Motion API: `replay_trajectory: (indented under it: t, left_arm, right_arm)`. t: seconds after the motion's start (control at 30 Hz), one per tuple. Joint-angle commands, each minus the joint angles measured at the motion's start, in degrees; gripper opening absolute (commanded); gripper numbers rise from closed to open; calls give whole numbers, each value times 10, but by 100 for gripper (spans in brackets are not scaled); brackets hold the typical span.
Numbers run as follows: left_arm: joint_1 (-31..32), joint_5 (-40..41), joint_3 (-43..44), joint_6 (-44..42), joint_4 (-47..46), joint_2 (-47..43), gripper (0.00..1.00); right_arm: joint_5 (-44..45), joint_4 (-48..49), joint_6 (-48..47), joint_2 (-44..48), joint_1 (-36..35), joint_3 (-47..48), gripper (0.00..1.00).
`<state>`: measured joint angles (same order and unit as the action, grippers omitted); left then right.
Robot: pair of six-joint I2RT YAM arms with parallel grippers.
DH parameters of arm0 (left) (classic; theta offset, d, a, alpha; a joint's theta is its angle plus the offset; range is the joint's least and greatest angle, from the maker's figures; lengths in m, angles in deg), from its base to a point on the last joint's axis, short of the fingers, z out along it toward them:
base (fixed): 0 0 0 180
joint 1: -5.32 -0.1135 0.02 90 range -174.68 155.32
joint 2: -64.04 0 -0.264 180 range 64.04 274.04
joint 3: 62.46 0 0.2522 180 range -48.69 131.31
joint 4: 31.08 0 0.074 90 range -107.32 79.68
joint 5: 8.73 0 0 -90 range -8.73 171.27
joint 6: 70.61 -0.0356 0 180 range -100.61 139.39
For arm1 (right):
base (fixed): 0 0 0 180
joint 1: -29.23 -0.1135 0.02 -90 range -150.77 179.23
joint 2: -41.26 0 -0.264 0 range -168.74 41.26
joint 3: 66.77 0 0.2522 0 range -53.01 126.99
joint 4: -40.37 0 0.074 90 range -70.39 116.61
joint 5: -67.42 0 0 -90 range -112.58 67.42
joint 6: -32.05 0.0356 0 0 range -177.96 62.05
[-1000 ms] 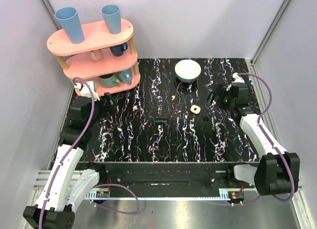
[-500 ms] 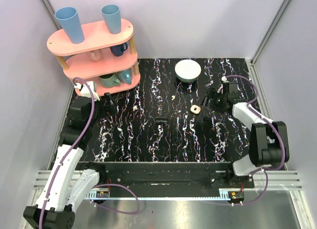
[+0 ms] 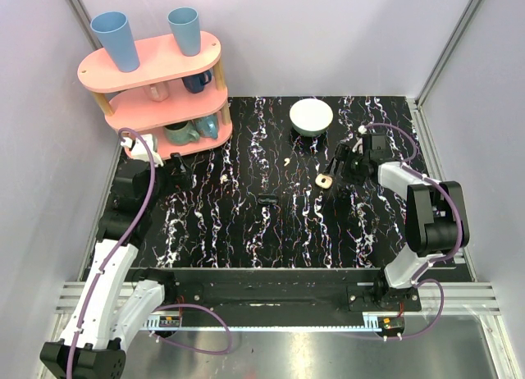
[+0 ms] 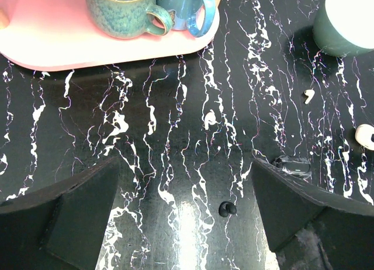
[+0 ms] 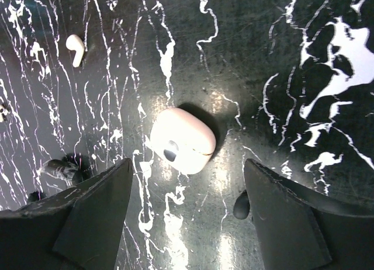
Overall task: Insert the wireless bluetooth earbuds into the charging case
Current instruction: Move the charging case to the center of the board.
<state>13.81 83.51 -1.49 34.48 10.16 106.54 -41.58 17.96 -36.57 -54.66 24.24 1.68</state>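
The cream charging case (image 3: 324, 180) lies closed on the black marbled table, right of centre. In the right wrist view the charging case (image 5: 183, 140) sits just ahead of my open right gripper (image 5: 188, 191), between the lines of its two fingers and untouched. From above, the right gripper (image 3: 337, 166) is just right of the case. One whitish earbud (image 3: 286, 161) lies loose to the case's far left and also shows in the right wrist view (image 5: 75, 47). I see a second earbud further left. My left gripper (image 3: 176, 162) is open and empty by the pink shelf, and its wrist view shows the left gripper (image 4: 184, 182) over the table.
A white bowl (image 3: 311, 116) stands at the back. A pink shelf (image 3: 156, 84) with cups and mugs (image 4: 125, 13) stands at the back left. A small black object (image 3: 267, 200) lies mid-table. A dark blob (image 5: 241, 206) lies by my right finger.
My right gripper has moved left across the table and now stands right at the charging case. The left arm, case and earbuds have not moved.
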Motion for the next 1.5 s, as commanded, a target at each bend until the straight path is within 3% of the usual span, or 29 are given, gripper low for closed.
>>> replay_trajectory:
  t: [0.0, 0.3, 1.0, 1.47]
  left_arm:
    - [-5, -7, 1, 6, -15, 2, 99]
    - [-11, -19, -1, 6, -15, 1, 99]
    - [-16, -31, 0, 7, -15, 7, 99]
    - [-18, -33, -1, 8, -15, 7, 99]
  right_arm:
    - [-10, 15, -16, -1, -20, 27, 85]
    - [-17, 6, -102, -7, -22, 37, 91]
    - [-57, 12, -80, -90, -31, 68, 91]
    - [-52, 17, -58, -71, -67, 42, 90]
